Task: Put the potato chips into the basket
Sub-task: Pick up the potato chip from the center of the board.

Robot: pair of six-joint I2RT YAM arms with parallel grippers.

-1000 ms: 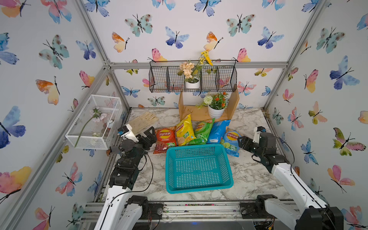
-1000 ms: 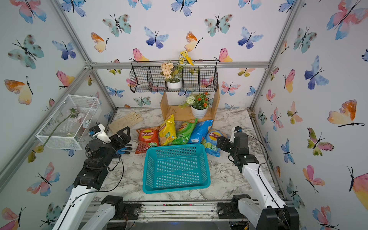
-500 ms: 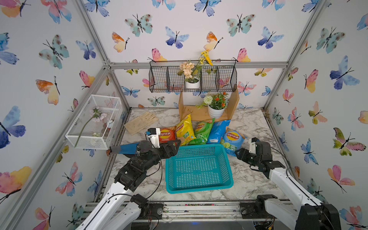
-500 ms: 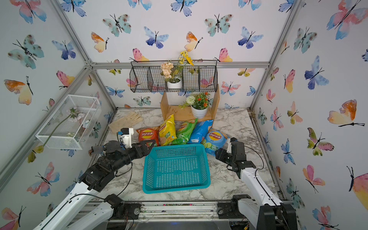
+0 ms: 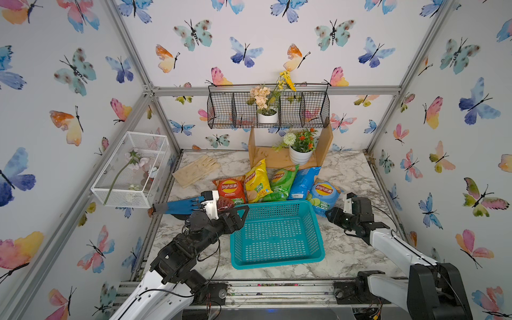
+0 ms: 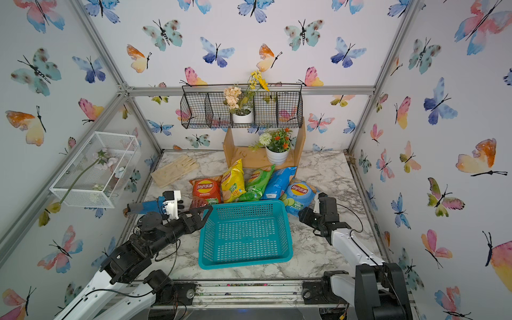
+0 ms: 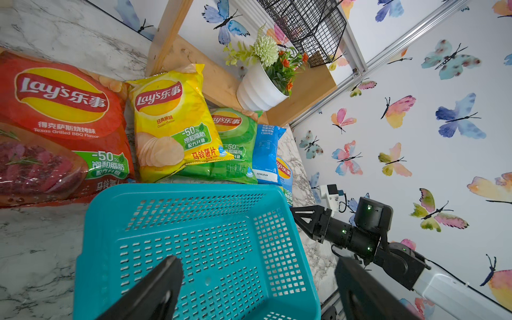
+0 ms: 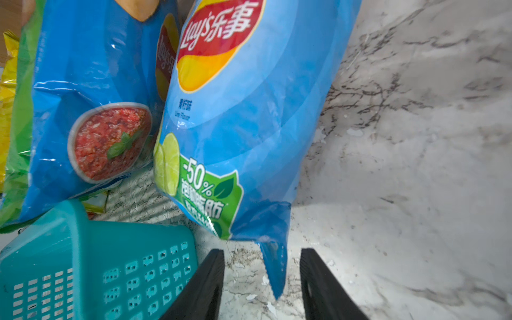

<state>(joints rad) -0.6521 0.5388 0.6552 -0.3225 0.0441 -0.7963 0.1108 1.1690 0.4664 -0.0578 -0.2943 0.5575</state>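
The teal basket (image 5: 277, 235) (image 6: 245, 235) stands mid-table with nothing in it. Behind it lie the potato chips: a red bag (image 5: 230, 189), a yellow one (image 5: 256, 181), a green one (image 5: 282, 182), a blue one (image 5: 303, 182) and a light blue lime bag (image 5: 322, 195) (image 8: 249, 110). My left gripper (image 5: 235, 212) (image 7: 257, 263) hangs open over the basket's (image 7: 194, 249) far left corner, beside the red bag (image 7: 55, 124). My right gripper (image 5: 331, 214) (image 8: 261, 252) sits low by the basket's right side. Its jaws are partly closed around the lime bag's bottom corner, with gaps on both sides.
A pair of beige gloves (image 5: 198, 170) and a blue object (image 5: 177, 207) lie at the left. A wooden shelf (image 5: 279, 159) with a potted plant (image 5: 300, 155) stands at the back. A black wire basket (image 5: 266, 110) and a white mesh box (image 5: 133, 171) hang on the walls.
My left arm has swung from the table's left edge over to the basket's far left corner. My right gripper has come down to the lime bag's corner and its jaws have narrowed.
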